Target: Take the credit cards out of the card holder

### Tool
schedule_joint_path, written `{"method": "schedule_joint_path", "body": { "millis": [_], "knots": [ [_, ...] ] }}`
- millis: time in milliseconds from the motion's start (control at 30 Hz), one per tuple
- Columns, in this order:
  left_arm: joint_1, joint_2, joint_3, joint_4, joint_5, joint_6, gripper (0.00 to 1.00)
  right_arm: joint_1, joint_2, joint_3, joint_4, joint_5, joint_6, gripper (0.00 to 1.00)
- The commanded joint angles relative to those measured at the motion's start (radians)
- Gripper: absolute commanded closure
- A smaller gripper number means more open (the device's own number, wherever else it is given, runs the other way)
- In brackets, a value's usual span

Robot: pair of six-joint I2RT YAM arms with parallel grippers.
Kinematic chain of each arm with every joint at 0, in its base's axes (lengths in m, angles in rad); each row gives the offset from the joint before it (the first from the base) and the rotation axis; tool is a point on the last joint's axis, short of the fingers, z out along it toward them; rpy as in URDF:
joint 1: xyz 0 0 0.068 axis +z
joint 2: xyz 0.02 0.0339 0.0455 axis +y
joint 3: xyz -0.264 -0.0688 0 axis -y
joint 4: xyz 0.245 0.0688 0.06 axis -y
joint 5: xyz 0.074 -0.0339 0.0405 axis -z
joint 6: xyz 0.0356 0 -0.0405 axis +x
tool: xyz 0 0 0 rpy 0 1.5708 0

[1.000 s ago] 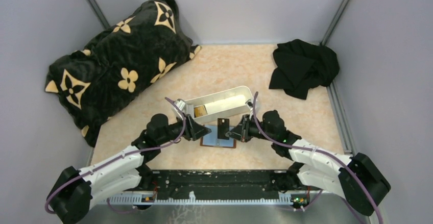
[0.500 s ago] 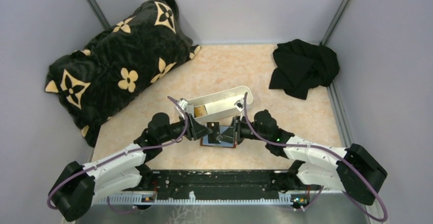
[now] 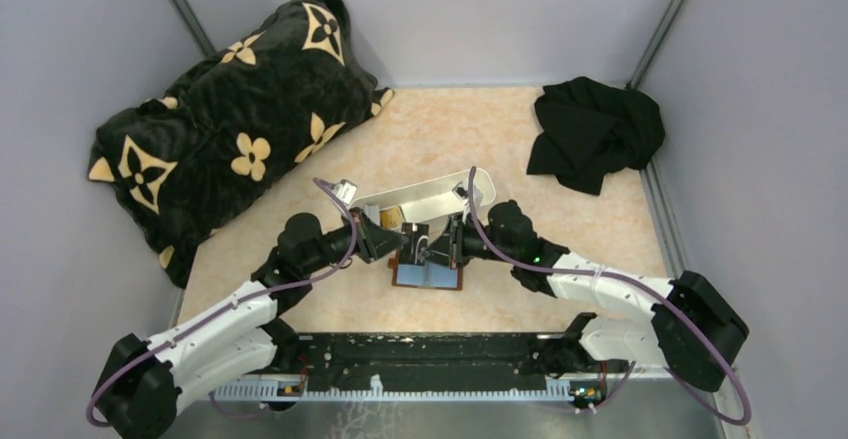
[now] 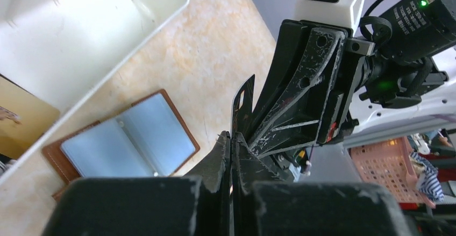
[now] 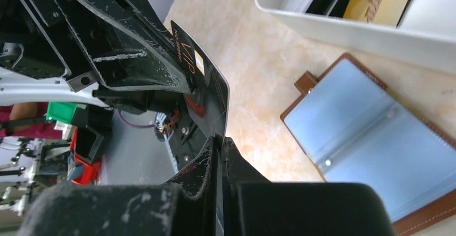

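**Top external view: one dark card pinched from both sides above the open card holder**

We start at the far left, where a black pillow (image 3: 230,129) with cream flowers leans into the corner of the grey walls (image 3: 60,109), half on the table (image 3: 450,129). The tabletop is a pale marbled beige.

Moving toward the middle, the left gripper (image 3: 400,242) reaches in from the near left. Its fingers (image 4: 223,155) are pressed together on the edge of a dark card (image 3: 414,235), which stands upright in the air. Just behind it sits a white tray (image 3: 440,194), set at a slant, with a tan card (image 3: 392,217) inside.

Beneath the raised card, the card holder (image 3: 428,275) lies flat and open on the table, brown edge outward, blue-grey pockets up, just in front of the tray.

The right gripper (image 3: 430,249) comes in from the right and clamps the same card between closed fingers (image 5: 201,166).

At the far right, a crumpled black cloth (image 3: 595,134) lies in the back corner, well apart from the arms.
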Motion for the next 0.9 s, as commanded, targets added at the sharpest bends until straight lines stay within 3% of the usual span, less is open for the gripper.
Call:
{"method": "schedule_joint_path", "body": {
  "millis": [0,33,200,267,367,433,700,867],
  "knots": [
    [-0.012,-0.028,0.066,-0.034,-0.006,0.024,1.0,0.023,0.011,0.131,0.048,-0.029,-0.049,1.0],
    [-0.007,-0.037,0.07,-0.047,-0.016,0.024,1.0,0.022,0.015,0.138,0.038,-0.026,-0.05,1.0],
    [0.043,-0.069,0.145,-0.171,-0.039,0.066,1.0,-0.024,-0.025,0.135,-0.013,0.0,-0.06,0.6],
    [0.087,-0.074,0.207,-0.27,-0.057,0.098,1.0,-0.076,-0.082,0.135,-0.054,0.016,-0.078,0.56],
    [0.178,-0.075,0.299,-0.444,-0.115,0.125,1.0,-0.101,-0.056,0.25,-0.305,0.186,-0.193,0.68],
    [0.236,-0.071,0.349,-0.528,-0.142,0.122,1.0,-0.097,0.074,0.375,-0.437,0.242,-0.243,0.98],
    [0.332,0.002,0.464,-0.724,-0.28,0.136,1.0,0.026,0.604,0.877,-0.675,0.439,-0.364,1.0],
    [0.377,-0.038,0.453,-0.752,-0.288,0.157,1.0,0.09,0.765,1.038,-0.777,0.545,-0.381,1.0]
  ]
}}
